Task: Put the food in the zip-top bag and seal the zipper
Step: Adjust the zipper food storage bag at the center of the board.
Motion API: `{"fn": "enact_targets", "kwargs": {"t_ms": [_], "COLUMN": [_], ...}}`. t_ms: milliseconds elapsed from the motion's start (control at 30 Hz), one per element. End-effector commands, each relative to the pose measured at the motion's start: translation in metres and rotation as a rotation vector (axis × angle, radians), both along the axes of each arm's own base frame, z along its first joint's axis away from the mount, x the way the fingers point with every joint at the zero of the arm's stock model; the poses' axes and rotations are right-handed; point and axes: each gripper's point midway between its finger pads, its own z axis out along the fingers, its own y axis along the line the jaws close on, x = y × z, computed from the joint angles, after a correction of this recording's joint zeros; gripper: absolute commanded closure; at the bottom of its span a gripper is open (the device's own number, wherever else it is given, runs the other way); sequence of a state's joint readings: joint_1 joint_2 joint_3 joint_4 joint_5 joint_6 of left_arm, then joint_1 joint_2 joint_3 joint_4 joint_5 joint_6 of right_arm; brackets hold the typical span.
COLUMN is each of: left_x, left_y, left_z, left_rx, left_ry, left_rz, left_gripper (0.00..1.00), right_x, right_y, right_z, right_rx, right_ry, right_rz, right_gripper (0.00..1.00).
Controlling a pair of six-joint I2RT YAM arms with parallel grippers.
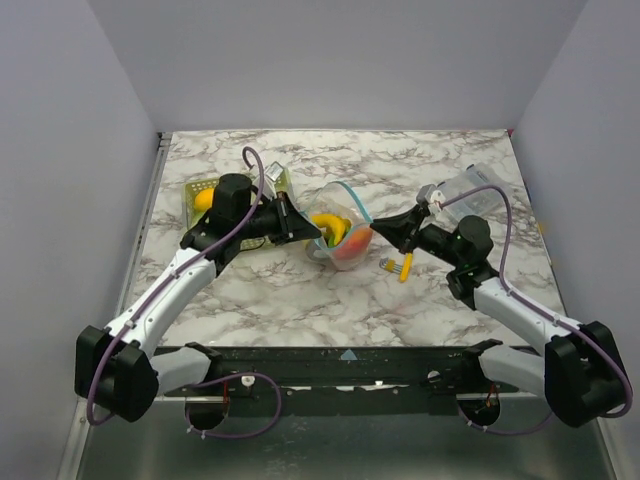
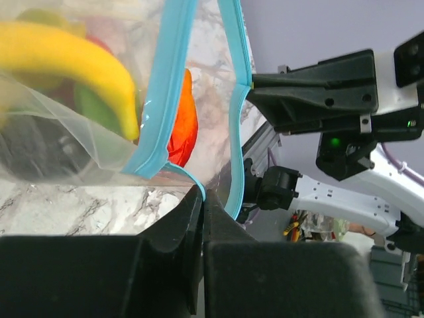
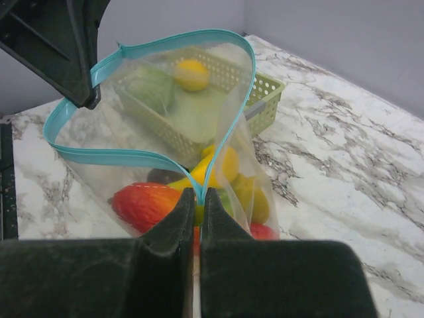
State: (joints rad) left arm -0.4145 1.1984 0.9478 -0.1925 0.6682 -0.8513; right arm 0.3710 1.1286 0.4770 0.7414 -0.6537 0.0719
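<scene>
From above, the zip-top bag [image 1: 340,250] is in the middle of the marble table [image 1: 300,295], held up between the two arms. The left gripper [image 1: 312,232] pinches its left side and the right gripper [image 1: 377,232] pinches its right side. The food [image 1: 335,232] shows yellow and orange inside the bag. A green basket [image 1: 193,188] sits at the upper left with a yellow fruit in it. A thin yellow stick [image 1: 405,266] lies just to the right of the bag.

In the left wrist view, the left gripper's jaws are squeezed tight on the blue zipper [image 2: 159,99] at the bottom middle. The right gripper nips the strip at the right side. A banana [image 2: 73,59] and an orange-red piece [image 2: 187,119] lie inside the bag.

In the right wrist view, the right gripper's jaws are clenched on the zipper at the bottom middle. The bag's mouth makes an open loop that goes up to the left gripper at the upper left.

The bag looks thin, soft and floppy, and it is likely slippery. The stiffer blue strip looks like the best place to hold it. The toys look light and hard, so they should not squash. I see no words or labels to read in any view.
</scene>
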Motion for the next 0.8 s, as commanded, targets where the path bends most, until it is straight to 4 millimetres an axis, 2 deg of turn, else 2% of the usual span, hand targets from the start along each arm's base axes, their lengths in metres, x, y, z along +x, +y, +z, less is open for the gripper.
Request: {"fn": "enact_targets", "kwargs": {"t_ms": [0,100,200,333,433,567,667,767], "left_x": [-0.026,-0.045,-0.062,-0.081,-0.082,-0.081,-0.086,-0.090], "left_y": [0.003,0.011,0.023,0.040,0.064,0.096,0.092,0.066], "left_z": [0.014,0.023,0.031,0.045,0.056,0.076,0.099,0.118], "left_rx": [-0.039,-0.067,-0.045,0.034,0.167,0.279,0.251,0.152], "left_ry": [-0.105,-0.220,-0.344,-0.502,-0.597,-0.687,-0.771,-0.854], "left_rz": [-0.064,-0.087,-0.084,-0.099,-0.026,0.119,0.087,-0.042], "left_gripper": [0.89,0.71,0.62,0.52,0.49,0.39,0.37,0.37], "right_x": [-0.011,-0.014,-0.032,-0.056,-0.067,-0.061,-0.058,-0.053], "right_y": [0.004,0.004,0.011,0.028,0.043,0.053,0.056,0.055], "right_z": [0.026,0.019,0.009,0.014,0.018,0.015,0.016,0.027], "right_rx": [0.026,-0.017,-0.062,-0.051,-0.067,-0.061,-0.075,-0.031], "right_ry": [0.003,0.106,0.217,0.274,0.251,0.321,0.346,0.361], "right_rz": [0.063,0.066,0.169,0.306,0.352,0.376,0.377,0.327], "right_gripper": [1.00,1.00,1.00,1.00,1.00,1.00,1.00,1.00]}}
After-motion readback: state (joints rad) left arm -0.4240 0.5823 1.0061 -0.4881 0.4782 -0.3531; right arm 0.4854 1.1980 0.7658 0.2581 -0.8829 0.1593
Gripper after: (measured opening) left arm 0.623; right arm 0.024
